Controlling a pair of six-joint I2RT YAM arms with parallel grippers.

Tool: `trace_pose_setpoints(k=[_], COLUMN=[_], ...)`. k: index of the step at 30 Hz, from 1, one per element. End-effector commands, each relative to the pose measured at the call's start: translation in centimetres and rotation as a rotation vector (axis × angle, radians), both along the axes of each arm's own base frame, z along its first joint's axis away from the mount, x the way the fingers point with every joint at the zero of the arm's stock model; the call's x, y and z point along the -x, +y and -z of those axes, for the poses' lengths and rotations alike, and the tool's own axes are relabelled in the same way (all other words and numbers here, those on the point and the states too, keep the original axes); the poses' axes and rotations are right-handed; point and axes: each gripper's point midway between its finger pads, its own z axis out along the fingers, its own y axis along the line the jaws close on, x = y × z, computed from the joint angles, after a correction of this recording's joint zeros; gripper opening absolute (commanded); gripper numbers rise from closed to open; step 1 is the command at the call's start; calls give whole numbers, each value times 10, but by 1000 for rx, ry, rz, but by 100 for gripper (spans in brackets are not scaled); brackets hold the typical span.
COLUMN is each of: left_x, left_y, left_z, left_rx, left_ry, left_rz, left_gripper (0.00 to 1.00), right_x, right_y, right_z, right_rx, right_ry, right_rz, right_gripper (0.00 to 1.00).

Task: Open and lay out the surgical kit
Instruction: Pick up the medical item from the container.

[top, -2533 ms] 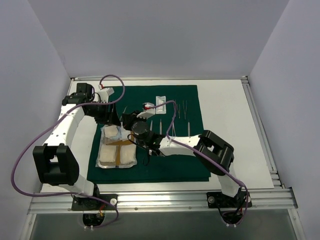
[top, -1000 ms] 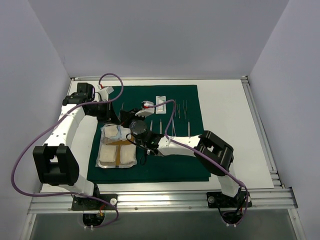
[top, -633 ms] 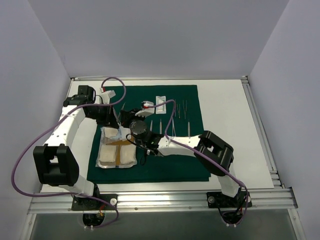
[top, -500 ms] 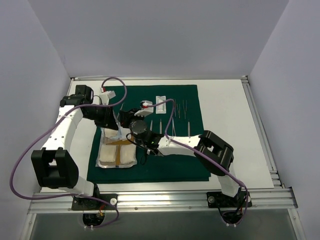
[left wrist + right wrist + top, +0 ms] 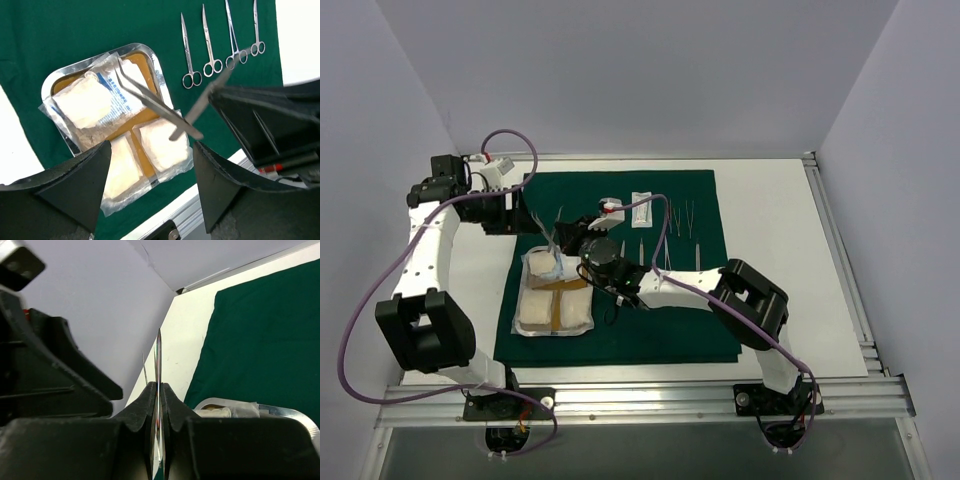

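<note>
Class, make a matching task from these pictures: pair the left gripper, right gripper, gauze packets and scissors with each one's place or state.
1. left gripper
2. right gripper
3. gauze packets
4. scissors

A. in the steel tray
B. open, holding nothing
C. laid out on the green cloth
D. shut on tweezers

Pairs: 1-B, 2-D, 3-A, 4-C

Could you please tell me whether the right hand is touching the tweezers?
Touching. The right wrist view shows the right hand shut on the tweezers, the steel blades rising out of its grip.
</note>
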Motion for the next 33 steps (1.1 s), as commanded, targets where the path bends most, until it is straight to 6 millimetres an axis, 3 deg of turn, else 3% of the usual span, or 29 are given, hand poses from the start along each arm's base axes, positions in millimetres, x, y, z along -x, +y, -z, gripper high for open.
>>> trace_pose_setpoints(k=[1, 10, 14, 24, 29, 33], left_x=[-21, -38, -38, -34, -26, -19], left_y=[-5, -10, -14, -17, -27, -33], left_z=[-3, 8, 15, 25, 29, 30], left_rx=[31, 56, 61, 56, 57, 58], left_ry=[-34, -16, 6, 30, 43, 51], left_rz=[-14, -48, -45, -36, 2, 20], left_gripper=[75, 66, 43, 23, 2, 2], right_x=[7, 14, 14, 15, 11, 5], right_y=[3, 12, 11, 9, 9, 10], right_z=[-47, -47, -46, -48, -46, -47], right_rx=[-85, -79, -77, -87, -76, -67], right_ry=[-72, -81, -81, -85, -97, -111], right_rz=[-16, -44, -44, -45, -30, -12], right_gripper=[0, 0, 0, 0, 0, 0])
